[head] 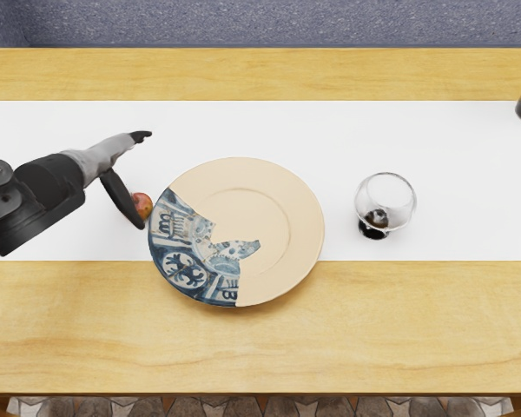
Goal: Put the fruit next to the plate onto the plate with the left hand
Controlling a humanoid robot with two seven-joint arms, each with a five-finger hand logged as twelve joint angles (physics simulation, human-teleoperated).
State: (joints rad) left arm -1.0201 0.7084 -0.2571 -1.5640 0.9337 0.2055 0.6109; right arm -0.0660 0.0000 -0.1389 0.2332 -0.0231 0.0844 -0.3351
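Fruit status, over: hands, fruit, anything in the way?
Left hand open, beside the fruit, no grasp. Right hand out of view. Fruit on the runner at the plate left rim, not on it. Wine glass right of plate, no obstruction.

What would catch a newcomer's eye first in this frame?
The big cream plate with a blue patterned patch sits across the front edge of the white runner. At its left edge the left hand, fingers spread, hovers by a small red fruit. A clear glass stands to the plate's right.
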